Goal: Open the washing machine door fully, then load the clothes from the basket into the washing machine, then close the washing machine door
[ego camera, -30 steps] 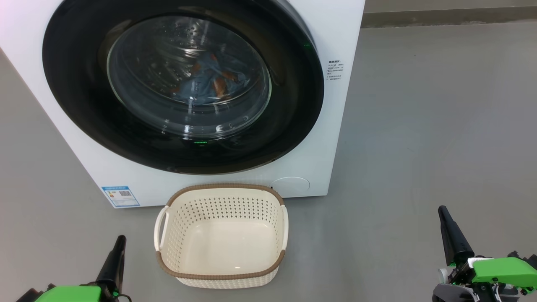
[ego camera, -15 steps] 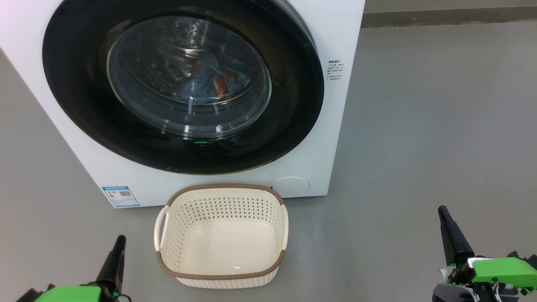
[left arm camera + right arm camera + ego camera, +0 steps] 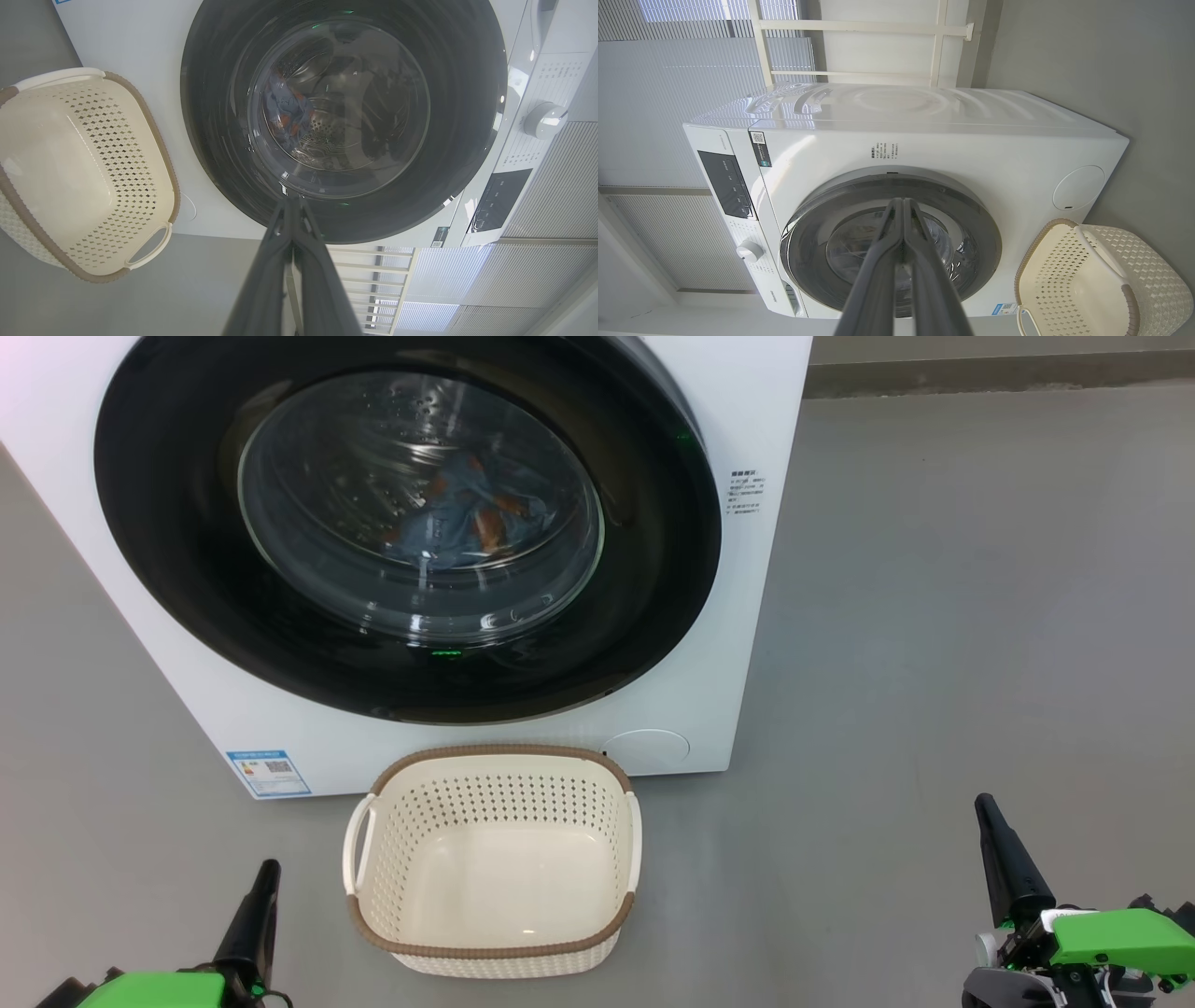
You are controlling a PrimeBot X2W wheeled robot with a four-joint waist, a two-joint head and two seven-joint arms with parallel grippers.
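The white washing machine (image 3: 747,616) stands ahead of me with its round black-ringed door (image 3: 644,616) flat against the front. Through the glass I see the light-blue clothes (image 3: 462,518) with orange-brown print lying in the steel drum, also in the left wrist view as clothes (image 3: 285,112). The cream basket (image 3: 493,859) sits on the floor before the machine with nothing inside. My left gripper (image 3: 266,873) is at the lower left, shut and holding nothing. Low on the right, my right gripper (image 3: 982,803) is shut and holds nothing, well clear of the basket.
Grey floor (image 3: 934,616) spreads to the right of the machine. A blue label (image 3: 268,773) marks its lower front corner. The control panel and a white knob (image 3: 544,120) sit on the machine's upper front. A white rail frame (image 3: 859,28) and blinds stand behind it.
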